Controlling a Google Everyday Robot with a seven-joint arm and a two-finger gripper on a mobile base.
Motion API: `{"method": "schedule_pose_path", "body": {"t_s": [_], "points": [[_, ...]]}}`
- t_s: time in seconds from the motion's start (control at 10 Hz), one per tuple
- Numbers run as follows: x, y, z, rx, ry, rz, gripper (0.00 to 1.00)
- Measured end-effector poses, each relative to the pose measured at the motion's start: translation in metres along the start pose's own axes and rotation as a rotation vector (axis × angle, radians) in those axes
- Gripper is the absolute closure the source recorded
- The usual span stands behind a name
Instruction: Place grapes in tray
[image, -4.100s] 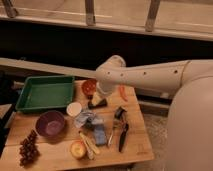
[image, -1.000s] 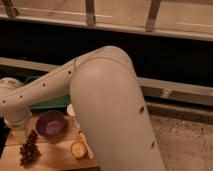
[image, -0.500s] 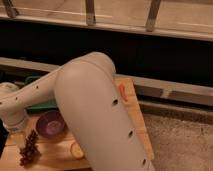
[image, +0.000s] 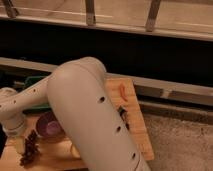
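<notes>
the tool (image: 18, 143) is seen at the lower left of the view, lowered close to the wooden bench (image: 137, 125). it is carried at the end of a cream-coloured arm (image: 85, 115), which is bent across the foreground and by which much of the bench is hidden. its jaws are held wide apart and nothing is gripped between them. the grapes (image: 30, 148), a dark red-purple bunch, are laid on the bench near its front left corner, just beside the tool on the right; whether they are touched by it cannot be told. a purple bowl (image: 49, 125) is set just behind the grapes and slightly to the right, partly covered by the arm. the tray (image: 34, 81), green, is found at the back left of the bench, apart from the grapes, with only strips of it shown past the arm. an orange-red item (image: 122, 91) is laid near the rear right of the bench, and some dark items (image: 124, 116) are seen in front of it, too dim to be named.
</notes>
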Motion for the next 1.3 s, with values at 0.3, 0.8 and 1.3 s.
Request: {"method": "schedule_pose_path", "body": {"t_s": [0.3,0.8,1.3], "points": [[-0.006,0.007,0.007,-0.015,0.024,0.009,0.23],[0.002,0.002,-0.038,0.093,0.057,0.309,0.23],[0.012,-0.004,-0.012,0.055,0.004,0.317,0.23]]}}
